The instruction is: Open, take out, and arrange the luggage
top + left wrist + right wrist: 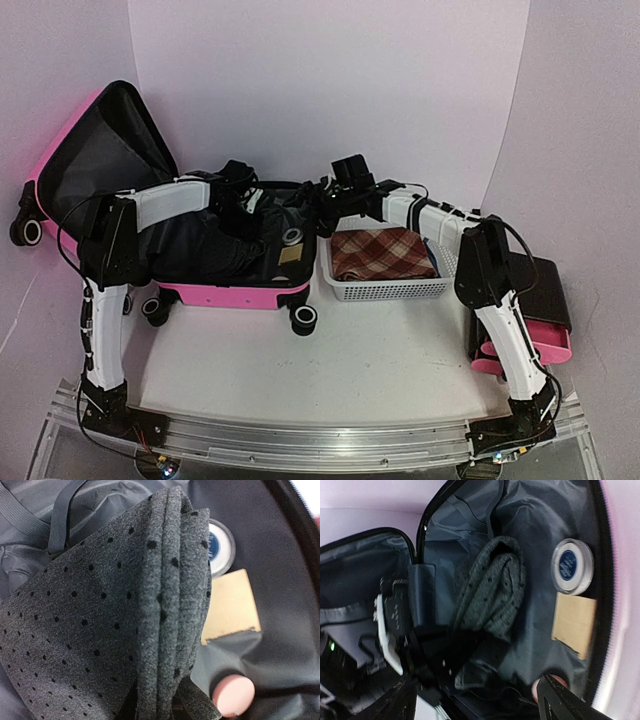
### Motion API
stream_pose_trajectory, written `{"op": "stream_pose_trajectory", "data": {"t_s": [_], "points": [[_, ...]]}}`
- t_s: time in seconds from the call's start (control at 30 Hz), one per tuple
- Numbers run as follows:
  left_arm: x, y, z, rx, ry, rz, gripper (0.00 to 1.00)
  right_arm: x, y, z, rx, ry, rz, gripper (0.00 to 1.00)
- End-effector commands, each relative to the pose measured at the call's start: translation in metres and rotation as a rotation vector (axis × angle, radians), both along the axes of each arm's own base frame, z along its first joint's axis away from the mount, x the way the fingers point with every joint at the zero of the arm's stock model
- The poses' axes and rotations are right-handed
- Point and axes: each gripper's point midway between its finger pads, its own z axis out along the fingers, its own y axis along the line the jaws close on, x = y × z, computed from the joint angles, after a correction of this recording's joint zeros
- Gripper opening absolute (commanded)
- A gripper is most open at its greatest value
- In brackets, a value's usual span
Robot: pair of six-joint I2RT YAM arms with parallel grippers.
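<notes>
The luggage [230,293] lies open beneath both my grippers, its lid thrown back to the far left of my left gripper [243,198] and the black lining showing. This is the take-out step. My left gripper is down inside the shell, jaws pinched on a folded grey dotted cloth [100,630] whose layers bunch up right in front of my wrist camera. Just past the cloth, on the lining, sit a round white tin [572,566] with a blue top and a tan card [574,622] right beside it.

My right gripper [325,208] hangs over the right end of the shell, jaws wide apart, holding nothing.

Next, I reckon, I lift the cloth and pass it to my right gripper, to carry right to the white basket [390,290] just beyond. It already holds a plaid cloth [380,252]. A slow rise should keep the layers from slipping.

My left elbow is high, the forearm stretched forward and right, the wrist dipping in. My right arm mirrors it, reaching left.
</notes>
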Motion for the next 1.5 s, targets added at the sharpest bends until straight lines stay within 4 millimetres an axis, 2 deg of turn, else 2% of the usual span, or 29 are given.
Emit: {"op": "stream_pose_trajectory", "data": {"t_s": [0.0,0.13,0.2,0.27,0.57,0.9,1.03,1.17,1.3,1.37,1.47], "points": [[-0.003,-0.014,0.061,-0.13,-0.115,-0.053,0.0,0.017,0.029,0.026,0.125,-0.007,-0.108,0.85],[-0.012,-0.016,0.064,-0.155,-0.105,-0.075,0.0,0.026,0.037,0.002,0.124,0.037,-0.203,0.88],[-0.016,-0.016,0.063,-0.162,-0.1,-0.082,0.0,0.03,0.043,0.004,0.13,0.018,-0.225,0.9],[-0.018,-0.017,0.064,-0.167,-0.102,-0.09,0.0,0.03,0.045,-0.007,0.12,0.043,-0.261,0.92],[-0.028,-0.03,0.07,-0.248,-0.099,-0.144,0.0,0.022,0.062,-0.043,0.093,0.124,-0.325,0.96],[-0.033,-0.03,0.103,-0.288,-0.179,-0.15,0.0,-0.008,0.06,-0.04,-0.024,0.119,-0.342,0.97],[-0.035,-0.029,0.112,-0.299,-0.199,-0.151,0.0,-0.009,0.063,-0.029,0.001,0.111,-0.345,0.98],[-0.037,-0.033,0.11,-0.306,-0.188,-0.168,0.0,-0.007,0.072,-0.022,0.074,0.116,-0.345,0.98],[-0.044,-0.045,0.102,-0.317,-0.161,-0.193,0.0,-0.006,0.079,-0.022,0.135,0.148,-0.349,0.87],[-0.047,-0.05,0.098,-0.315,-0.15,-0.203,0.01,-0.004,0.083,-0.018,0.168,0.15,-0.349,0.84],[-0.052,-0.056,0.096,-0.317,-0.142,-0.218,0.03,-0.002,0.082,-0.012,0.187,0.144,-0.357,0.75]]}}
